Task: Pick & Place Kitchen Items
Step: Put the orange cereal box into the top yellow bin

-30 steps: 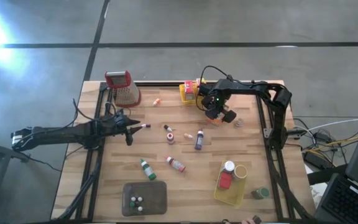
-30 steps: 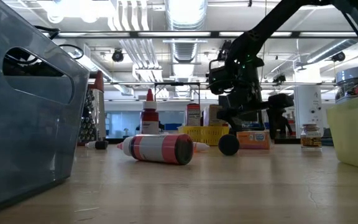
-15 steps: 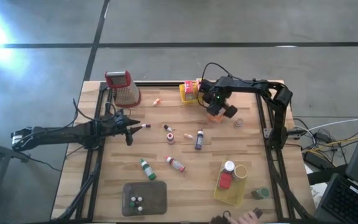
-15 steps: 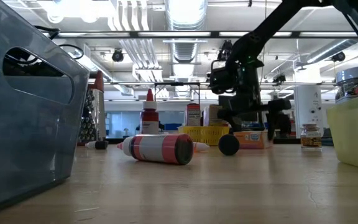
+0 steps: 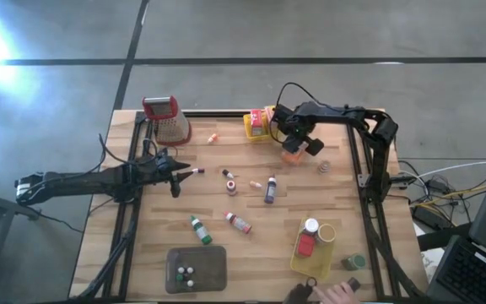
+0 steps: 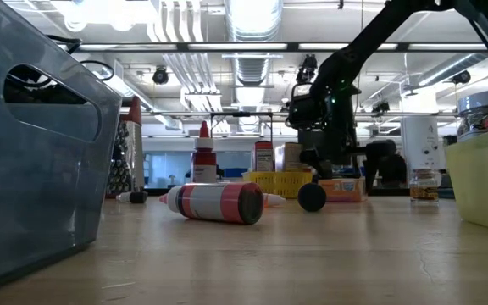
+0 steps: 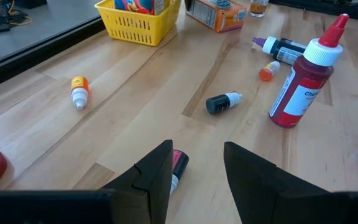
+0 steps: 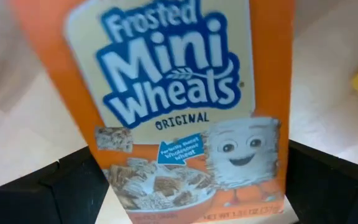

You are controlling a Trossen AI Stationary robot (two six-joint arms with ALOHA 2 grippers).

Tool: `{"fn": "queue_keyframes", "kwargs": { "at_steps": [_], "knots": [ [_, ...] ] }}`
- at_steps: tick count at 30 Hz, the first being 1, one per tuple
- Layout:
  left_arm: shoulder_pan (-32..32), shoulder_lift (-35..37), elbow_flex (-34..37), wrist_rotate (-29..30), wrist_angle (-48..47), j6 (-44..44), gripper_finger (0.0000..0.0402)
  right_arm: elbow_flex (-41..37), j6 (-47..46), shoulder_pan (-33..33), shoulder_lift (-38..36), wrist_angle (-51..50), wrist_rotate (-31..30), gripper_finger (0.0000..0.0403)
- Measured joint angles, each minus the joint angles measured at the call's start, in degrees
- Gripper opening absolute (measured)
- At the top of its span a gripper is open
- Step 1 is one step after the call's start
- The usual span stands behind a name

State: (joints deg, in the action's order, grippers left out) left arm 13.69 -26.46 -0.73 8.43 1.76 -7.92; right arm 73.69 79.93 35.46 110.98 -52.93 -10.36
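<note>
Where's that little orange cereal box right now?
The orange cereal box lies on the table's far right part, beside the yellow basket, directly under the right gripper.

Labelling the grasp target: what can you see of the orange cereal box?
The small orange cardboard cereal box reads "Frosted Mini Wheats Original", with a bowl and a cartoon wheat figure printed below. It lies flat on the wooden table beside the yellow plastic basket. The right gripper hangs directly over it, fingers either side; contact unclear.
</note>
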Motion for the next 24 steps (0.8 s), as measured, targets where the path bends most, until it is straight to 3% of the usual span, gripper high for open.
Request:
{"fn": "queue_keyframes", "kwargs": {
  "at_steps": [7,24],
  "knots": [
    [-0.01,0.02,0.0,0.02,0.0,0.02,0.0149,-2.4,-0.17,-0.02,0.0,5.39,-2.92,0.04],
    [0.0,0.02,0.0,0.01,0.0,0.01,0.0149,-3.33,-3.03,0.44,-0.09,3.37,0.36,0.04]
  ]
}}
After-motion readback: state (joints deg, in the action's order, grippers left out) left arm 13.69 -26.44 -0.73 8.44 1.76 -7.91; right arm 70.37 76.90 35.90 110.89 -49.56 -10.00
